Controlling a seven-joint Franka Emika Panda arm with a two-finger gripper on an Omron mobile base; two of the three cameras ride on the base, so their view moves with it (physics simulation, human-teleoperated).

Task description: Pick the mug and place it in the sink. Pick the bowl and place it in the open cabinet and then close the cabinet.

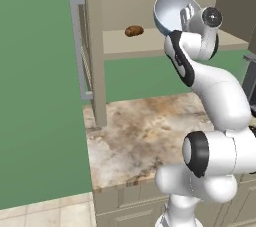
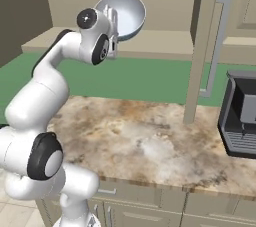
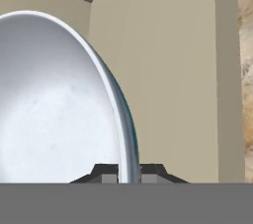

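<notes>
The gripper (image 3: 129, 174) pinches the rim of the bowl (image 2: 126, 15), which hangs tipped on its side in front of the open cabinet (image 1: 95, 46), level with its inner shelf (image 2: 165, 46). To place it well, carry the bowl further in over bare shelf, away from the small brown lump (image 1: 134, 31), then roll the wrist so its foot faces down before letting go
</notes>
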